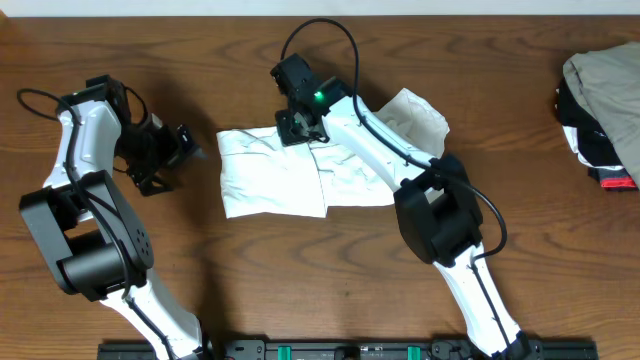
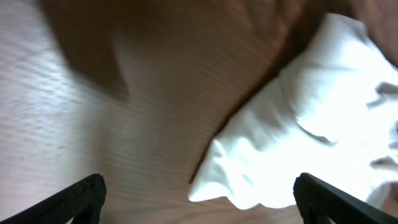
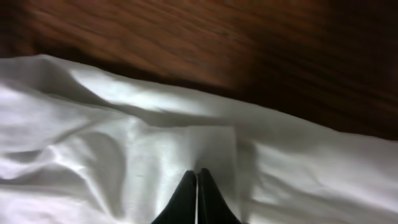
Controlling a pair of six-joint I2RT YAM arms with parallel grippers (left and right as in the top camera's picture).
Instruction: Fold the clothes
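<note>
- The right claw (image 3: 198, 179) is pressing its fingers fully together, tips resting on the white T-shirt (image 3: 124, 143). Whether a thin layer is being pinched between them, I cannot tell. If only the top layer is caught, any pull is likely lifting that layer alone and opening the fold.
- The T-shirt (image 1: 270, 175) is lying partly folded at the middle of the table (image 1: 150, 40), nearer the far edge. Its right end is bunching up in a loose lump. Thin, wrinkly cloth like this is prone to sliding and creasing when dragged.
- The right arm is reaching across the shirt, so a sideways sweep risks rumpling the flat part beneath it.
- The left claw (image 2: 199, 196) is standing wide open and holding nothing, just beside the shirt's left edge. Closing too high there means missing the corner, and too low means scraping the wood.
- A heap of garments (image 1: 605, 110) is sitting at the table's right edge, well apart from the shirt.
</note>
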